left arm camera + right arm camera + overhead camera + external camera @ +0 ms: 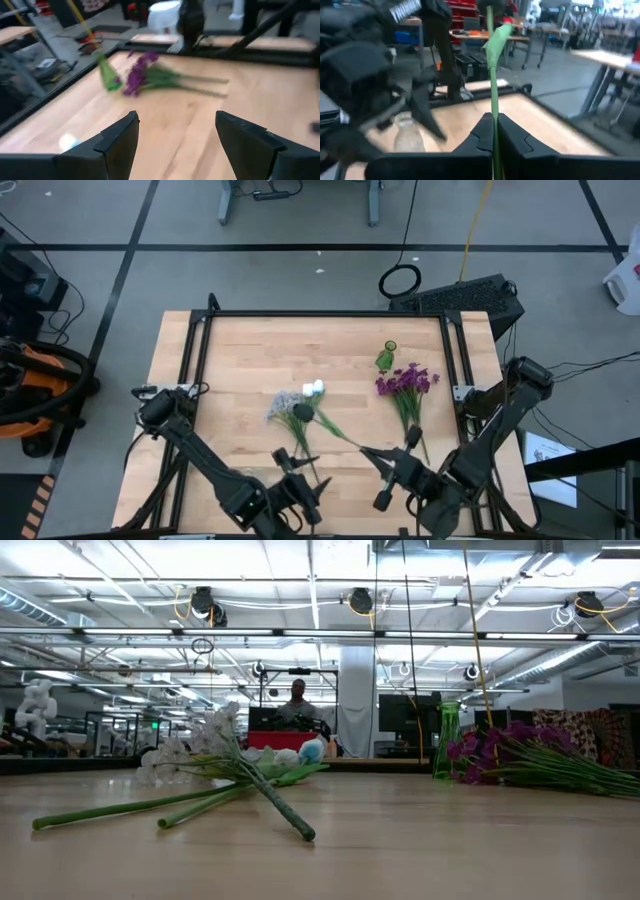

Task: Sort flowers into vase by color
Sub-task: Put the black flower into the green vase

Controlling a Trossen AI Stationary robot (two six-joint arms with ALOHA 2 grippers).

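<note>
Pale wood table [250,355], dark metal frame around its edge.

Near edge: left gripper [300,480] is held well above the boards, its fingers [117,142] spread wide with nothing between them. Right gripper [385,470] sits close beside it, jaws pinched tight on a thin green stem [493,115] that rises upright past a folded leaf; which blossom tops it cannot be made out, though a dark, round head sits at the far end of that stem. Both arms reach in from the near corners, elbows bent, wrists angled toward the table's middle.

Middle: pale sprig [285,408] and white buds lie flat, stems crossing and trailing toward the grippers.

Farther, right of centre: purple flowers [406,381] lie in a bunch on the wood, stems pointing at the near edge. Just beyond them stands a small green glass vase [386,356], upright.

No readable writing or labels.

Beyond the table: a person [297,700] seated at a desk.
</note>
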